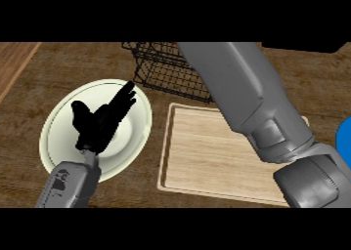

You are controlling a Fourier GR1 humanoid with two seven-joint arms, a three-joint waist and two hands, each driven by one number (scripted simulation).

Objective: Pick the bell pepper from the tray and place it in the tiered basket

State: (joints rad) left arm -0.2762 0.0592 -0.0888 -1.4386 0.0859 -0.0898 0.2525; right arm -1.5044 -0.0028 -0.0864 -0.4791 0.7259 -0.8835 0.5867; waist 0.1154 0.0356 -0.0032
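No text, label, brand, number or sign can be read anywhere in the head view. A small dark marking is seen on the grey left forearm (64, 184), near the lower edge, but it is too blurred to be made out as letters or figures.

A dark wood-grain counter (19, 156) fills the view, with a lighter plank strip (8, 63) at upper left.

Plate (62, 110): left on the counter (76, 63).
Tray (199, 156): just right of the plate.
Basket (164, 68): behind both.
Left hand (98, 119): over the plate.
Right arm (257, 107): crosses tray and basket.
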